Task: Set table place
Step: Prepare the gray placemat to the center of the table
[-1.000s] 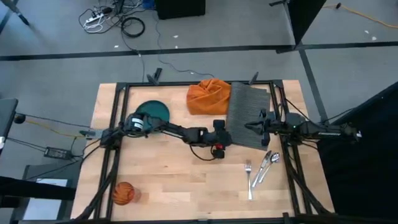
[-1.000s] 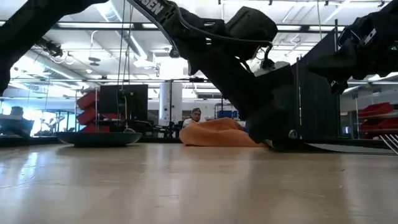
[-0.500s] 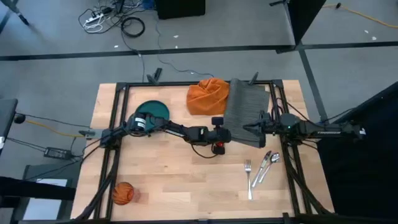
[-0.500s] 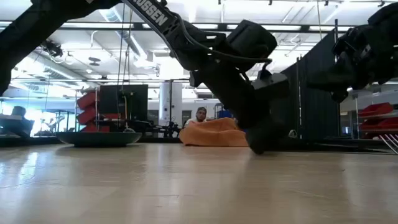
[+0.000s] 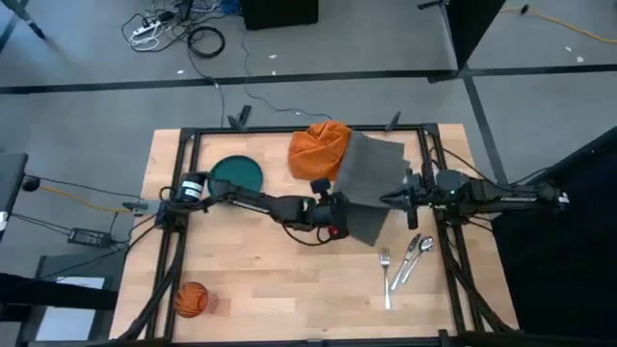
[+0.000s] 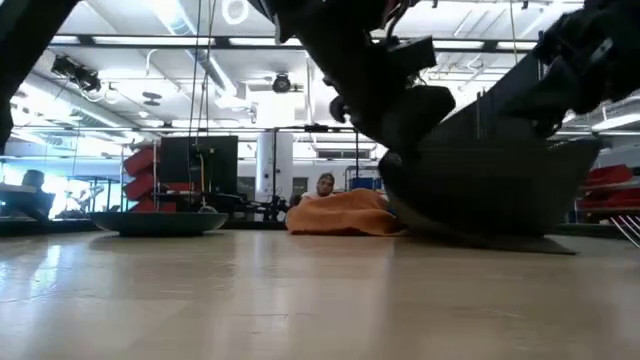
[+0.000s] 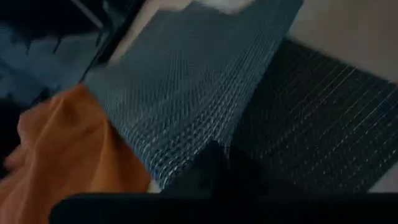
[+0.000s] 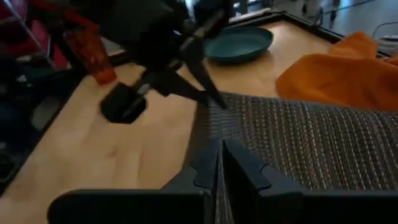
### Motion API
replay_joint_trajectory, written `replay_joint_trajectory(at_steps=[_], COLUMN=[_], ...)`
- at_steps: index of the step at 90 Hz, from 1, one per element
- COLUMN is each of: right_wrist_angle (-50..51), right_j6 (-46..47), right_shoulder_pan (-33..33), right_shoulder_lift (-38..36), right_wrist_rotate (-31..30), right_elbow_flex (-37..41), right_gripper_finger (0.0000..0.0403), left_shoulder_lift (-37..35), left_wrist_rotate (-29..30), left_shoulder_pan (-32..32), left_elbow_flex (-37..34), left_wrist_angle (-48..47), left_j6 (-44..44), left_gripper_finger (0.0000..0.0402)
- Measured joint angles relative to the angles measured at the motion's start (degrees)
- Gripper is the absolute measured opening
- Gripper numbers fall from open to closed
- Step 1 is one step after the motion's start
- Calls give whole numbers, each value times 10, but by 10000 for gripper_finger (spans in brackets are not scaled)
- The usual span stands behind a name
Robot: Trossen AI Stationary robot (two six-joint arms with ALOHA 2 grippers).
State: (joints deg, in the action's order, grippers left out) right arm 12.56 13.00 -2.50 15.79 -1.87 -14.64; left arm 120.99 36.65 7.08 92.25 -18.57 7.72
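Note:
The dark grey ribbed placemat (image 5: 371, 183) is raised between my two grippers at the table's right middle. Its sagging lower part (image 6: 480, 238) seems to rest on the wood. My left gripper (image 5: 337, 207) is shut on its left edge and my right gripper (image 5: 400, 198) on its right edge. The orange napkin (image 5: 318, 149) lies bunched at the far edge, partly under the mat's far end. A teal plate (image 5: 236, 173) sits far left and an orange cup (image 5: 191, 299) lies near left. Fork (image 5: 386, 275), knife and spoon (image 5: 416, 253) lie near right. My left gripper pinches the placemat's left edge (image 7: 205, 149) between its two fingers, coming level from the table's left. The mat rises away from the fingers, held off the table there. My right gripper pinches the mat's opposite edge (image 8: 217, 134) between its two fingers, coming level from the table's right. The mat hangs slack between the two holds.
The black metal frame (image 5: 289, 130) runs along the table's edges. Bare wood (image 5: 280, 280) lies between the cup and the cutlery. In the low view a person (image 6: 322, 185) shows in the room behind the napkin.
Both grippers have risen with the placemat. It lay flat a second ago and now hangs between them, lifted at both side edges. It has turned and shifted toward the table's left, its far end now over the napkin's edge.

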Motion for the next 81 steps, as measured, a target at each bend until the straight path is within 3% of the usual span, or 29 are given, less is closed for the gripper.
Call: replay_joint_trajectory(at_steps=[21, 41, 49, 58, 66, 81], right_wrist_angle=[101, 44, 32, 32, 26, -12], right_j6=[61, 193, 227, 275, 280, 225], right_shoulder_pan=[55, 146, 181, 198, 197, 168], right_shoulder_lift=[4, 42, 70, 107, 136, 186], right_wrist_rotate=[65, 80, 0, -167, -273, -385], right_elbow_flex=[-49, 6, 33, 58, 68, 72], right_gripper_finger=[0, 0, 0, 0, 0, 0], left_shoulder_lift=[6, 3, 3, 3, 3, 3], left_wrist_rotate=[56, 66, 66, 66, 66, 47], left_shoulder_pan=[16, 20, 21, 27, 34, 49], left_elbow_flex=[-19, -19, -19, -19, -19, -18], left_wrist_angle=[-4, 13, 18, 33, 42, 45], left_j6=[63, 81, 91, 91, 89, 92], left_gripper_finger=[0, 0, 0, 0, 0, 0])
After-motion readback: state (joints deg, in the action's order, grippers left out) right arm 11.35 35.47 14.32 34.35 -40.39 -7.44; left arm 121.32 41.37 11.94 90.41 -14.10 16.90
